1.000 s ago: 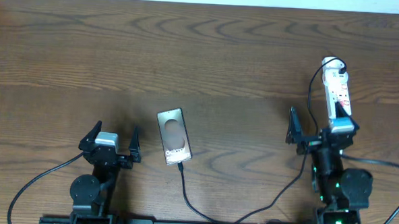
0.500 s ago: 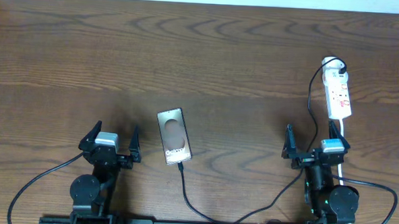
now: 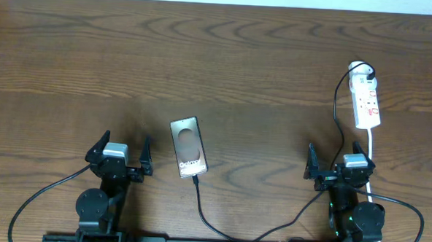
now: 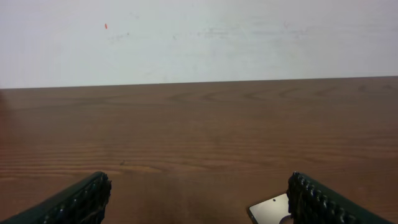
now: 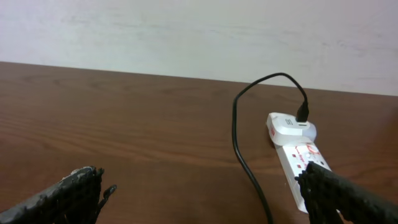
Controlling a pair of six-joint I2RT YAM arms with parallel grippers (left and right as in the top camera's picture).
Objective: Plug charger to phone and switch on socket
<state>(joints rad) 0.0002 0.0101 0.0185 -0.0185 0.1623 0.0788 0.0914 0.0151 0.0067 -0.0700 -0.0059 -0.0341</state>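
Left gripper point(image 3: 121, 149) and right gripper point(image 3: 340, 164) both gape wide and empty, and reaching ahead of the right one for the socket point(image 3: 366, 102) could snag the charger point(image 3: 201, 208) and tug the phone point(image 3: 188, 147).

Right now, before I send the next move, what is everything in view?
phone: one, silver-grey, lying flat left of centre
socket: one, white with red markings, far right
charger: one, thin black cable, from the phone's near end round to the socket's far end
adapter: one, white, at the socket's far end
cord: one, white, from the socket's near end
table: one, brown wood
wall: white, behind
left gripper: black, open, empty, beside the phone
right gripper: black, open, empty, near the cord
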